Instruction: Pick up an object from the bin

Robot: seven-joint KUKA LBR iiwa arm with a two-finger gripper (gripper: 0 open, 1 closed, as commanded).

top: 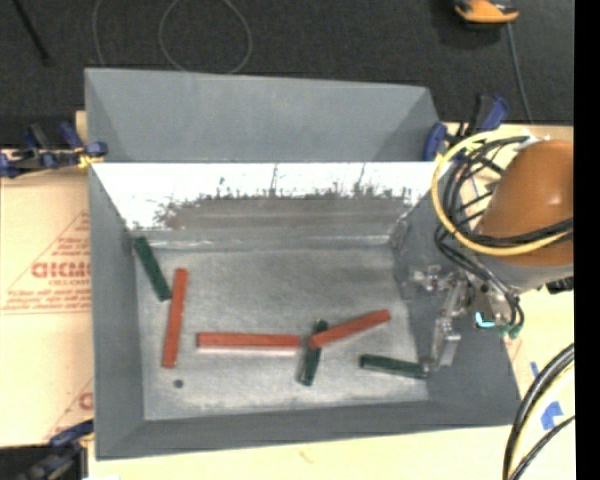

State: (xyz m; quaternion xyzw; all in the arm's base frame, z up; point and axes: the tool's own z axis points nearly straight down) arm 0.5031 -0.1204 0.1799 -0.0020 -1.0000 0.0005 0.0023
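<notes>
Green stick (392,366) lies flat, lower right of bin (280,288), right end just beside gripper (442,356). Gripper open or closed: cannot tell. Nothing lifted yet. Grab and lift left to do. Red stick (350,328) near, up-left.

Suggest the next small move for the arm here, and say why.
Probably nudge the gripper slightly left along the dark green stick before descending. It hangs at the stick's right end, tight against the bin's right wall, so a more central grasp looks safer.
</notes>
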